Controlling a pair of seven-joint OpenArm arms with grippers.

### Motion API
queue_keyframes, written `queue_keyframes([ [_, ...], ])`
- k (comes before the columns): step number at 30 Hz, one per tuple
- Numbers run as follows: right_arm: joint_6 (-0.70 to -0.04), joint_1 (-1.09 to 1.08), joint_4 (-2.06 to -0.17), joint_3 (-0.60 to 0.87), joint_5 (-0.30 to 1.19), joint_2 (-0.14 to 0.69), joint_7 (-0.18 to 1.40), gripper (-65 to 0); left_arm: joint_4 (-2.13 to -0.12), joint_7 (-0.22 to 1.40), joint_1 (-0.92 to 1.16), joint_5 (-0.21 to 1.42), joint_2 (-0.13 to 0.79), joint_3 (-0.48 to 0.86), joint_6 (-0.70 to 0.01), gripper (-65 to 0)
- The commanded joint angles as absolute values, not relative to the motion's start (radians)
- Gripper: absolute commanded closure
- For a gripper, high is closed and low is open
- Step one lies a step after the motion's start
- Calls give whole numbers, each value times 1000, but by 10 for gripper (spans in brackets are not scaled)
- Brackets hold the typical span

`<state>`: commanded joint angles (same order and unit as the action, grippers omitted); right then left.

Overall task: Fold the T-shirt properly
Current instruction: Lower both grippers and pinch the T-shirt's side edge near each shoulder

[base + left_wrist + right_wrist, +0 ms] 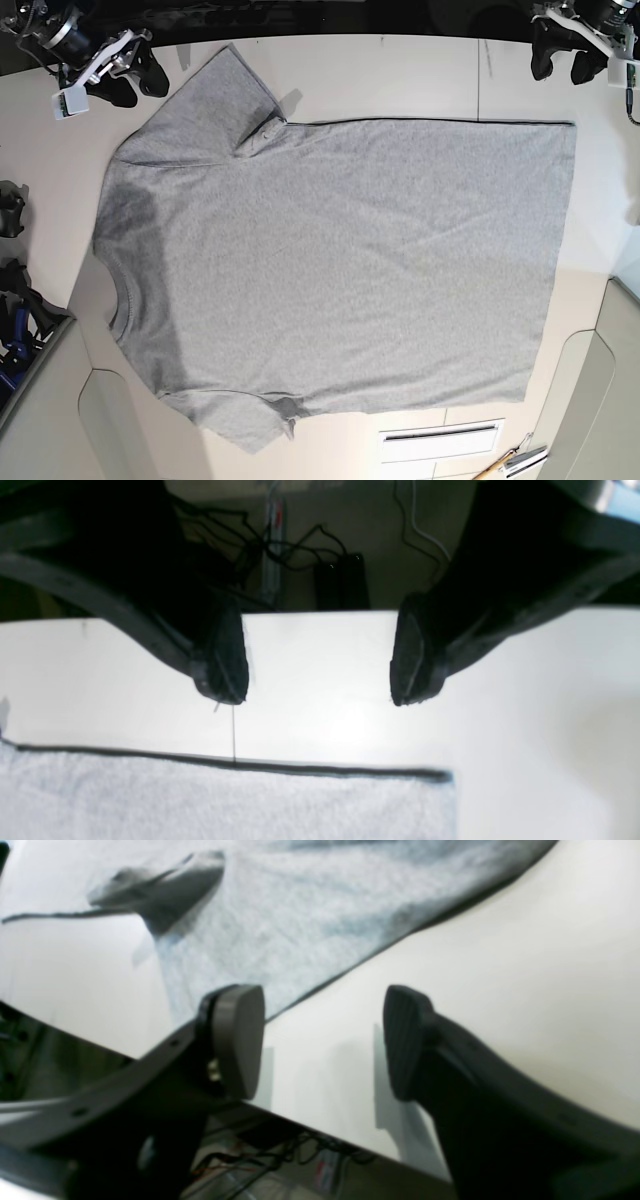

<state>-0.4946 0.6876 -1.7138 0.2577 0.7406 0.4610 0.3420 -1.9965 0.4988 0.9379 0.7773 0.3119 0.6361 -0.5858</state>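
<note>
The heather-grey T-shirt (340, 260) lies spread flat on the white table (400, 75), plain side up, neck to the left and hem to the right. My left gripper (562, 68) hovers open and empty just beyond the shirt's far hem corner. In the left wrist view it (320, 700) is above bare table, with the shirt's edge (225, 805) below it. My right gripper (138, 88) is open and empty by the far sleeve. In the right wrist view it (320, 1040) is near the table edge, with the shirt (300, 915) and a folded sleeve seam (165, 885) ahead.
A white slotted strip (440, 436) and some pens (515, 462) lie at the table's near edge. Black gear (10, 210) sits at the left side. Cables and a black power strip (342, 580) lie on the floor beyond the far table edge.
</note>
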Motion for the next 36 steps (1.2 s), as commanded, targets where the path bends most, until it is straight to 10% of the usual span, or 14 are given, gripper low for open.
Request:
queue_keyframes([
  [36, -501, 618, -1639, 120, 722, 292, 341, -372, -1505, 565, 498, 777, 405, 561, -561, -475],
])
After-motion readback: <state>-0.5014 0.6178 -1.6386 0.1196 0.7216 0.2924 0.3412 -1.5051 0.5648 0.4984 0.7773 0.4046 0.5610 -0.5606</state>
